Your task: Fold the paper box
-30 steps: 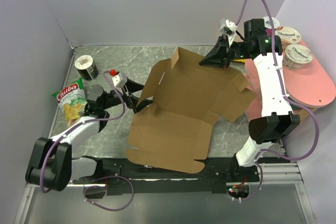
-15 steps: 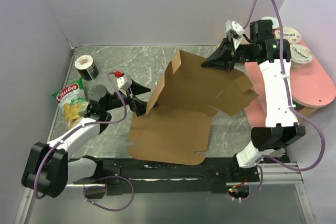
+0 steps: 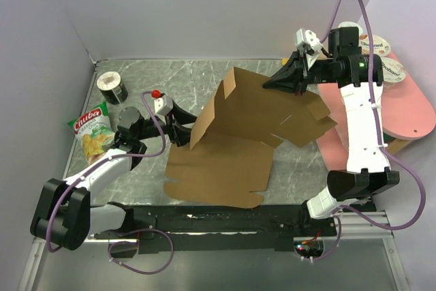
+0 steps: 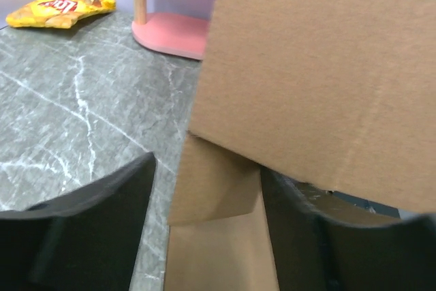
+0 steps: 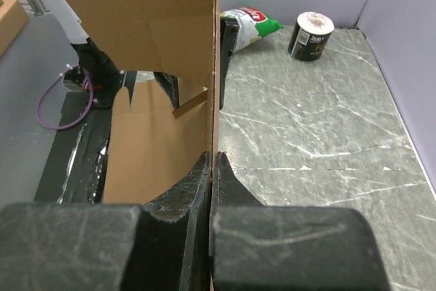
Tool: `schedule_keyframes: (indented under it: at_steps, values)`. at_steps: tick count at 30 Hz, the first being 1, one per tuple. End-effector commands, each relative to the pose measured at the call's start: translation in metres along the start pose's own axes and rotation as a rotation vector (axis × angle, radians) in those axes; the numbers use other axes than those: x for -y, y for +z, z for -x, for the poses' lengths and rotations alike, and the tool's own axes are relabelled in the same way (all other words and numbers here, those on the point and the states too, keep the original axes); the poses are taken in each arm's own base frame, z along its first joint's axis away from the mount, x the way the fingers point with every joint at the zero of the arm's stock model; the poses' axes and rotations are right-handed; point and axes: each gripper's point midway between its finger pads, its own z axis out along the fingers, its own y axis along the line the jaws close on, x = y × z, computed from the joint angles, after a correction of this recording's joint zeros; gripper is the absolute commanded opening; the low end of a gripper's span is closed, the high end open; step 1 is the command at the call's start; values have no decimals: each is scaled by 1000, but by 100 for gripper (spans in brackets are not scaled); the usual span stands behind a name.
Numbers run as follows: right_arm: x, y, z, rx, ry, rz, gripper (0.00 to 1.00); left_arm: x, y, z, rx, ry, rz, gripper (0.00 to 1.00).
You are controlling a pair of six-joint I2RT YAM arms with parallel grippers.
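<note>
The paper box (image 3: pixel 221 165) is a brown die-cut cardboard sheet. Its near half lies flat on the table, and its far panel (image 3: pixel 255 107) is raised steeply. My right gripper (image 3: pixel 274 81) is shut on the top edge of that raised panel. In the right wrist view, the pinched sheet (image 5: pixel 160 25) stands edge-on between the closed jaws (image 5: pixel 213 158). My left gripper (image 3: pixel 182 131) is at the sheet's left side. In the left wrist view it (image 4: pixel 208 192) is open and straddles a small side flap (image 4: pixel 214 182), with a gap on the left. The raised panel (image 4: pixel 327 66) looms above.
A green chips bag (image 3: pixel 92 131) and a dark can (image 3: pixel 111 88) sit at the table's left. A pink shelf (image 3: pixel 409 110) with yogurt cups (image 3: pixel 390 67) stands at the right. A yellow snack bag (image 4: pixel 58 6) lies beside the shelf's base (image 4: pixel 174 32). Grey walls enclose the back and sides.
The right gripper has lifted the already raised far panel slightly higher. The left gripper has moved right onto the side flap, and its jaws have narrowed.
</note>
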Motion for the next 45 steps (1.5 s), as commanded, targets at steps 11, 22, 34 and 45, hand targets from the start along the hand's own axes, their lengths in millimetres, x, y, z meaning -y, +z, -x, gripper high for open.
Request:
schedule_keyframes:
  at_steps: [11,22,34,45]
  values:
    - [-42,3,19,85,93,84,0,15,14,21,40,89,-57,38]
    - [-45,2,21,94,75,84,0,19,19,21,61,90,-58,10]
    - [-37,3,15,82,70,46,0,12,18,13,36,57,-6,24]
    - [3,13,-38,-115,104,-196,0,-14,-18,-7,41,-29,219,96]
